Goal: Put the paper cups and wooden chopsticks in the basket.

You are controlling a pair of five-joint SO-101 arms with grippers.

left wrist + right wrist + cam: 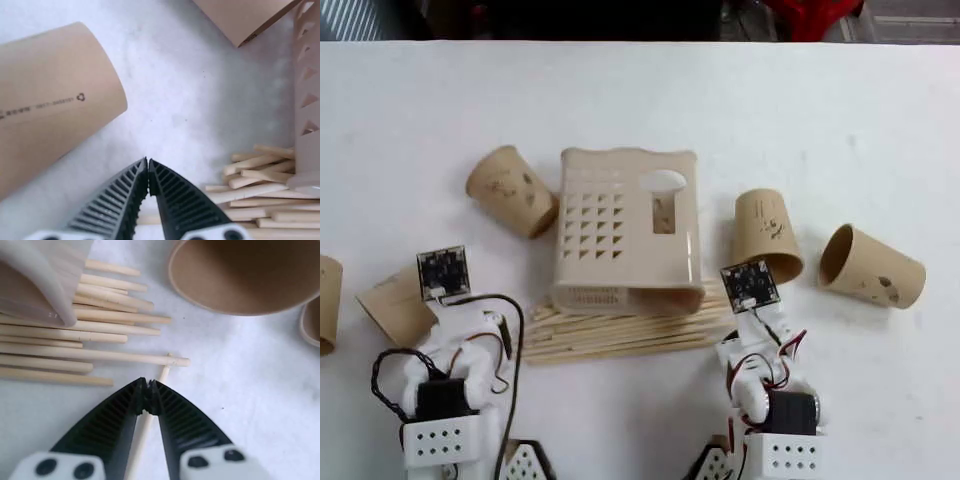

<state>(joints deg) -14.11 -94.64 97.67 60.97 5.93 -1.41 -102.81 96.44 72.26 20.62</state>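
Black ribbed left jaws are closed tip to tip with nothing between them, low over the white desk [190, 100] and just beside a brown paper cup lying on its side [45, 115]. The right jaws are closed too. One loose wooden stick [165, 372] runs under their tips, and I cannot tell whether it is pinched.

Beyond it lies the pile of pale wooden chopsticks [75, 335], partly under the rim of the cream perforated plastic basket [628, 225], which seems to lie on its side. A second brown paper cup [245, 275] rests near.

My worries: both jaws must open before any grasp, or they will only push. A pushed cup can roll away from me. A stick pulled from under the rim may drag the basket or scatter the pile. With the basket on its side, things put in may slide out again.
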